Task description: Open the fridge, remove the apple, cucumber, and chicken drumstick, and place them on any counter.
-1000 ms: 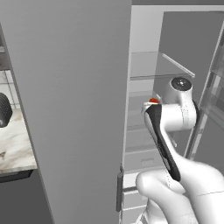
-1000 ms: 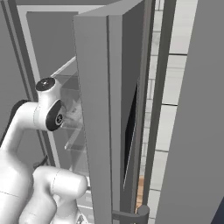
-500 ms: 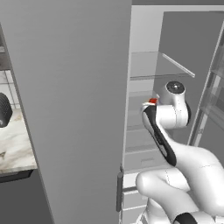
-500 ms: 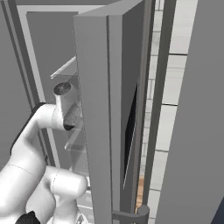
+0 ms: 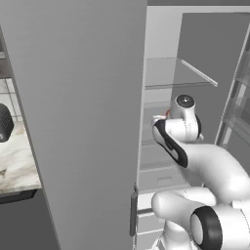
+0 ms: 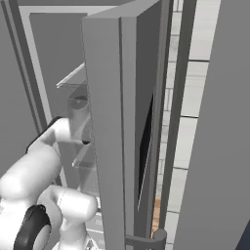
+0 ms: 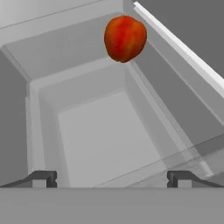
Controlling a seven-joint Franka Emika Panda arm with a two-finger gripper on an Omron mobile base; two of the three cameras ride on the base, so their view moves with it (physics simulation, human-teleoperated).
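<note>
The fridge stands open, its left door swung out toward me and its white inside showing. My arm reaches in below a glass shelf. In the hand view the red-orange apple rests on a shelf ahead of my gripper, toward the back right corner and well clear of the fingertips. The jaws stand wide apart and open, with nothing between them. A sliver of red, probably the apple, peeks out left of the wrist in the left base view. The cucumber and the chicken drumstick are out of view.
The open right door stands close beside the arm, with door bins on its inner side. A marble counter lies left of the fridge, with a dark round object on it. Drawers sit below the arm.
The wrist has turned and pushed deeper into the fridge, and the forearm has dropped lower. The jaws have stayed open and the doors have not moved.
</note>
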